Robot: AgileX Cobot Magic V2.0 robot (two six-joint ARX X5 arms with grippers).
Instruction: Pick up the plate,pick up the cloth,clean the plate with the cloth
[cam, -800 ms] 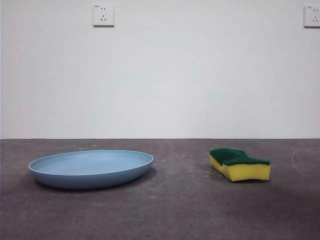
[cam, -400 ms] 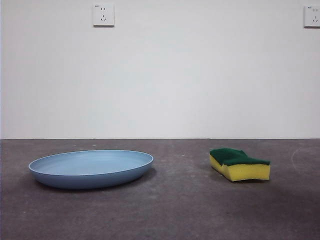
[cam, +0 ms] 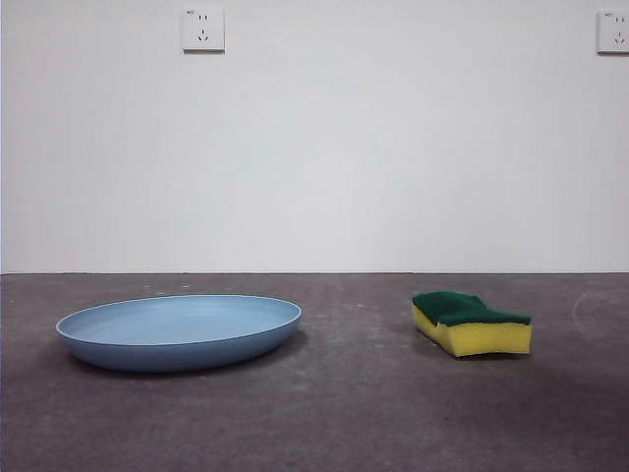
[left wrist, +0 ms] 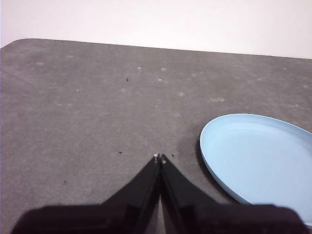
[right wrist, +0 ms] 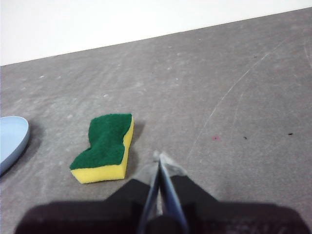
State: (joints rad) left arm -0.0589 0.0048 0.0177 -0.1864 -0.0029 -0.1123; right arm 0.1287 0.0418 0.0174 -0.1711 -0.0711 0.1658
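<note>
Starting point, nothing lifted yet: front view has the plate point(cam: 179, 332) flat on the table point(cam: 344, 423), sponge point(cam: 472, 323) well apart from it, green side up, no arm in sight. Left wrist view: left gripper point(left wrist: 160, 157) pinched closed and empty above bare table, plate just beside it. Right wrist view: right gripper point(right wrist: 159, 158) closed, empty, near the sponge, not touching. Both pickups and the wiping remain

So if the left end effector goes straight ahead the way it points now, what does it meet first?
Probably only bare table: the left end effector, jaws shut, points past the plate, which lies off to one side. Depth is unclear.
</note>
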